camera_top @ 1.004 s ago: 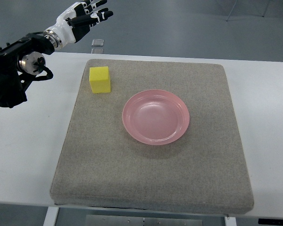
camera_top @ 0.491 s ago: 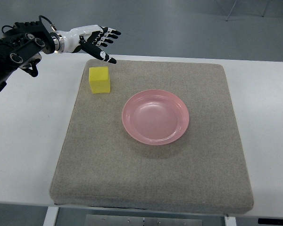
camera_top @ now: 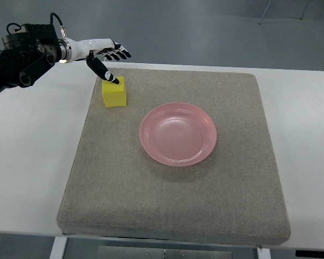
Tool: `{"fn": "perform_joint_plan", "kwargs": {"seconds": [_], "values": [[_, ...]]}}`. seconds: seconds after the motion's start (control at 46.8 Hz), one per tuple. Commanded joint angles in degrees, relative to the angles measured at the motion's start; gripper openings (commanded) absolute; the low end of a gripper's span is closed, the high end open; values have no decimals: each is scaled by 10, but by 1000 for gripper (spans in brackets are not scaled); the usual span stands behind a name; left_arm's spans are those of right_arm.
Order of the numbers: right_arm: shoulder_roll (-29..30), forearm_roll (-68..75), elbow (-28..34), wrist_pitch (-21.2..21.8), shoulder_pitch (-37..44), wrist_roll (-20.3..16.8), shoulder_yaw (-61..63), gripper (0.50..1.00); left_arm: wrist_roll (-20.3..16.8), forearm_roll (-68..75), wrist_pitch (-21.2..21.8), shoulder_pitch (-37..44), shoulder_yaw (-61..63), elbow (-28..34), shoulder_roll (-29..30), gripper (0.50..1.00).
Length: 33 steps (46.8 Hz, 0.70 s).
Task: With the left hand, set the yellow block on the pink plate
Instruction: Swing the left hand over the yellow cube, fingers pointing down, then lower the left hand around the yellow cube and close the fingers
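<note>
Above the far left corner of the grey mat [camera_top: 173,178], the left robot hand [camera_top: 103,54] reaches in from the left with its fingers spread and holding nothing, the thumb [camera_top: 103,72] pointing down at the top of the yellow block [camera_top: 114,91]. Half a second earlier it hovered higher, clear of the block. The block sits on the mat, apart from the pink plate [camera_top: 178,134]. The mat lies on a white desk [camera_top: 27,162], with grey floor beyond.
</note>
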Motion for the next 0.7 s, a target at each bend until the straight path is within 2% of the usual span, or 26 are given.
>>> {"fn": "perform_joint_plan", "kwargs": {"seconds": [0.0, 0.128, 0.299, 0.683], "values": [[0, 0, 0, 0, 0, 0, 0, 924, -3, 16, 0, -5, 0, -5, 0, 930], [0, 0, 0, 0, 0, 0, 0, 924, -4, 17, -13, -21, 0, -21, 2, 992], [0, 0, 0, 0, 0, 0, 0, 924, -4, 17, -62, -24, 0, -56, 31, 994], [0, 0, 0, 0, 0, 0, 0, 924, -18, 40, -58, -13, 6, -64, 34, 994]]}}
